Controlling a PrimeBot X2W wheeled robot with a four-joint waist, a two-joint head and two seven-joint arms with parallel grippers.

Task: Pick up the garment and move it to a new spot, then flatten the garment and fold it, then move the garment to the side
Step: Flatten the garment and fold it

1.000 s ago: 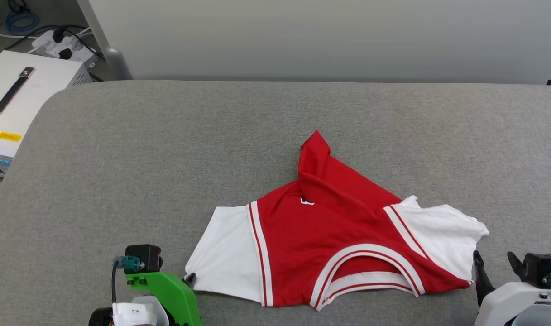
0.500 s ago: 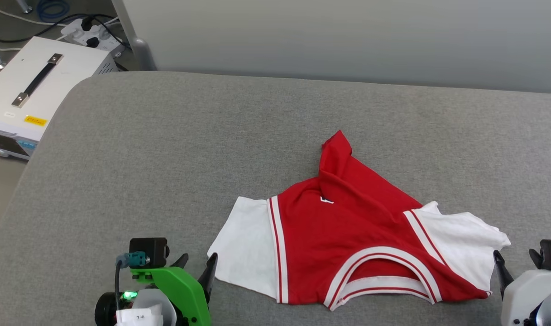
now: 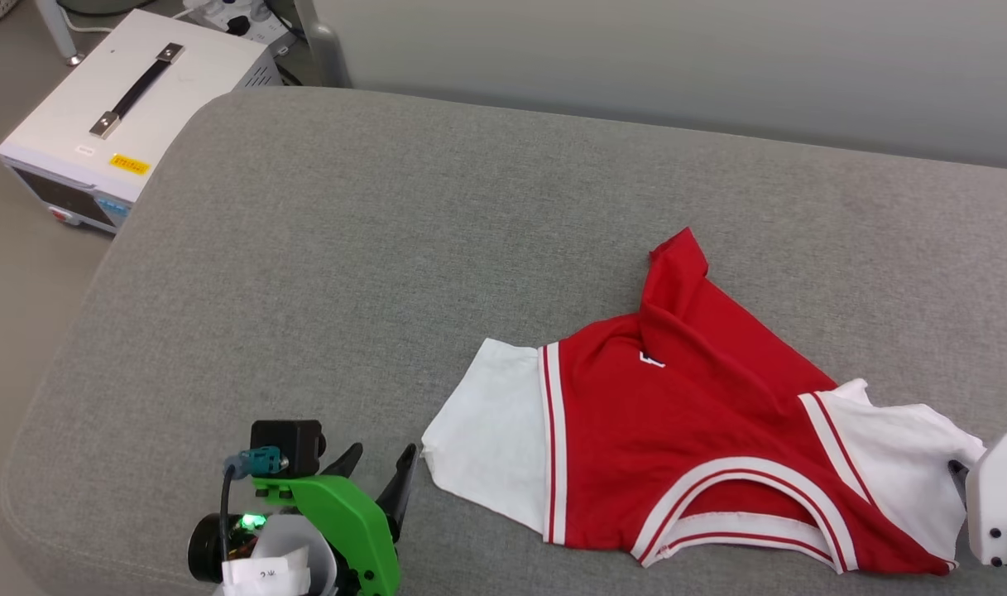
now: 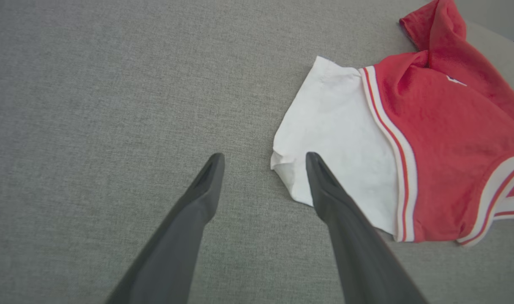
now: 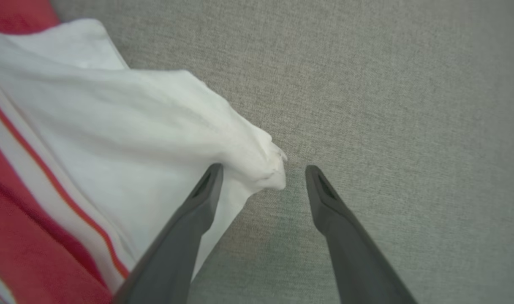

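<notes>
Nearest us, our left gripper (image 4: 264, 158) stands released, fingers wide apart with only grey cloth between them. In its wrist view one finger crosses the corner of the white left sleeve (image 4: 341, 139); we cannot tell whether it touches the fabric. In the head view much of this arm is cut off by the bottom edge.

Our right gripper (image 5: 264, 169) is also spread open. The puckered tip of the white right sleeve (image 5: 155, 118) lies in the gap between its fingers, not pinched. One finger hides part of the sleeve's edge.

The garment (image 3: 677, 430) lies on the grey padded surface (image 3: 387, 248), right of centre, with the striped collar towards us and a sleeve out to each side. Its red body is folded over itself and rises to a crumpled peak at the far end. We can make out only a small white-edged scrap of the lettering (image 3: 652, 360).

Beyond the surface's far left corner sits a white box (image 3: 139, 91) with a black handle. A power strip (image 3: 230, 12) behind it is clipped by the top edge.
</notes>
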